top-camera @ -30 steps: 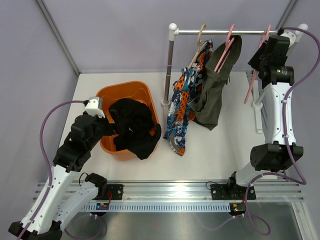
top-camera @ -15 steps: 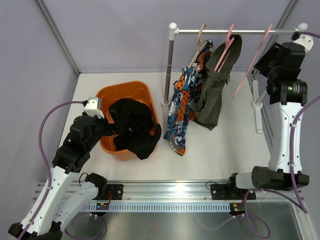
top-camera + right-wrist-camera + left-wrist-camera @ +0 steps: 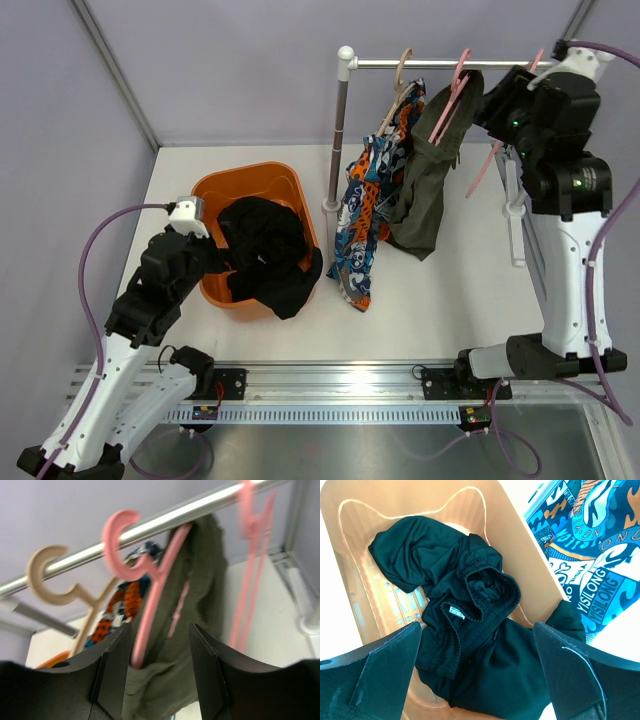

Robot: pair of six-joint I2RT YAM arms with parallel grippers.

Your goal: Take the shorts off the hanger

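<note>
From above, the right gripper (image 3: 490,105) is up at the rail (image 3: 420,64), just to the right of the olive shorts (image 3: 425,190). These hang with their long axis straight down from a pink hanger (image 3: 455,85). The patterned shorts (image 3: 362,215) hang one place further left, and a bare pink hanger (image 3: 490,165) slants just below the gripper. The black shorts (image 3: 265,255) lie in the orange basket (image 3: 250,178) on the white table (image 3: 450,290). The left gripper (image 3: 212,258) hovers over them, well apart from the rail, so the right arm is plainly the nearer one for the olive pair. In the left wrist view, that gripper's jaws stand wide apart above the black cloth and hold nothing. In the right wrist view, the jaws are parted and frame the pink hanger's sloping arm and the olive cloth just ahead; nothing is pinched, and whether anything touches cannot be told. The beige hanger (image 3: 60,582) crowds in on the left, so room along the rail looks tight. A straight reach forward onto the cloth seems called for.
</note>
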